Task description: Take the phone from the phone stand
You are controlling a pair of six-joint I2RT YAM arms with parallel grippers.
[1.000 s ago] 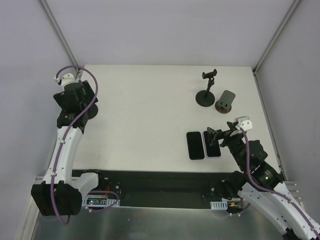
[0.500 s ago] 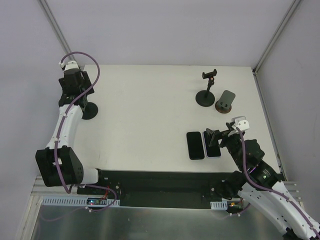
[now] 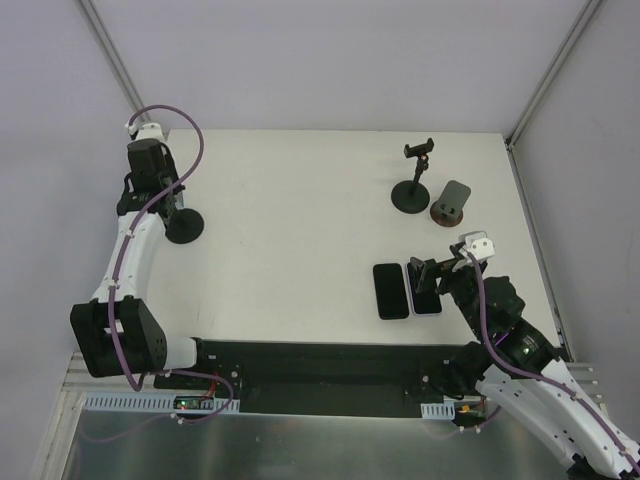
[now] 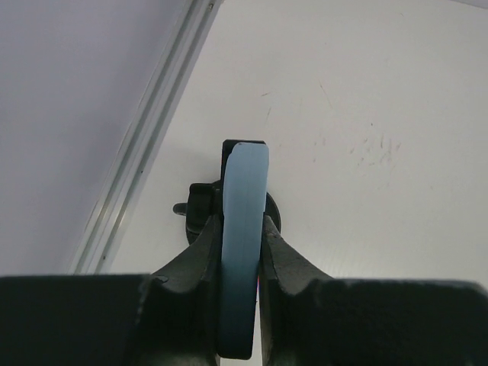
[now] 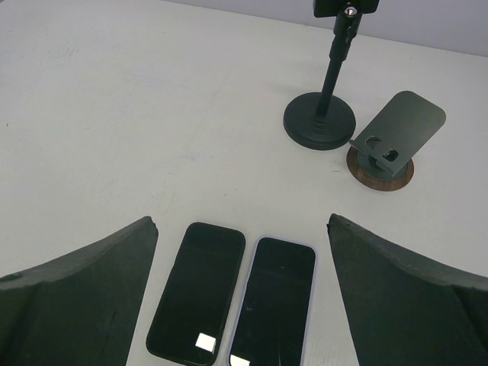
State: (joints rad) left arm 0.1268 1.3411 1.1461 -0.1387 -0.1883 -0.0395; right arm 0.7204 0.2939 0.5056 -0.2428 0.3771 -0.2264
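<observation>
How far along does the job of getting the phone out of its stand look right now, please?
Done: a black phone and a white-edged phone lie flat, and the black pole stand and tilted grey stand behind them are empty. In hand: the left claw is closed on the light blue phone, which sits in the black clamp stand. Left: lifting it free; the right claw is open.

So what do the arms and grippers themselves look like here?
The left arm and right arm have white links, black joint housings and a purple cable running along each. The fingers are broad, matte black wedges. A small white block sits at each wrist.
</observation>
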